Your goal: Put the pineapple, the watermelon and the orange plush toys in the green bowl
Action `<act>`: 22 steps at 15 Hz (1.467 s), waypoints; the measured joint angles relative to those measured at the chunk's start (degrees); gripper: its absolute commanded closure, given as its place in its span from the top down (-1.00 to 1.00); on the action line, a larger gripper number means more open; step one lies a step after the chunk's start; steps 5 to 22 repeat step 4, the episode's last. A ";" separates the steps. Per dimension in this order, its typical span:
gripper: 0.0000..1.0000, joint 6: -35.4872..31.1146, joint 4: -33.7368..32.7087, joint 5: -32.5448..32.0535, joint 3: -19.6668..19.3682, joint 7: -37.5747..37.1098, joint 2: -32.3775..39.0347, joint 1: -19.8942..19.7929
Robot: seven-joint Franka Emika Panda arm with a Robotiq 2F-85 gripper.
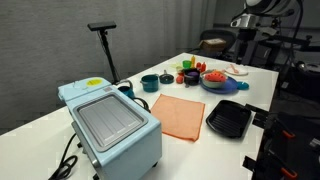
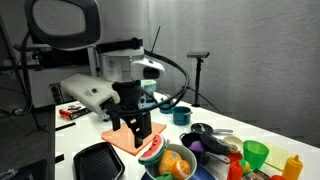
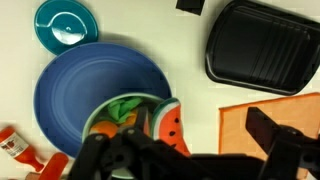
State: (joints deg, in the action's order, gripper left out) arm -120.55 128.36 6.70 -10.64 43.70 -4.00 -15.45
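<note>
Gripper (image 2: pixel 140 128) well above the table near the green bowl, fingers (image 3: pixel 272 135) spread wide, nothing pinched between them. Watermelon (image 3: pixel 168 125) straight below, free of both fingers, propped at the rim of the green bowl (image 3: pixel 92 112) on the side toward the orange cloth (image 3: pixel 232 130). Hard to tell whether fully inside or half over the edge. Long axis of the wedge up-down in the wrist view, crossways to the line between the fingers, so thin sides facing them. Yellow-orange plush with green tuft, likely the pineapple (image 3: pixel 122 110), down in the bowl just beside the wedge. Orange ball visible in the bowl, left of the wedge in the wrist view. Probably calls for a lift clear of the bowl, or a nudge inward for a wedge stuck on the rim. Black tray (image 3: pixel 262 50) and teal cup (image 3: pixel 67 25) well apart, out of the way.
</note>
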 measured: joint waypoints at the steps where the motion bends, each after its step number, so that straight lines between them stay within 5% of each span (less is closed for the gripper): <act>1: 1.00 0.00 2.15 -0.55 0.00 0.69 -2.27 0.41; 22: 1.00 -0.02 3.19 -0.58 -0.40 0.55 -3.40 0.95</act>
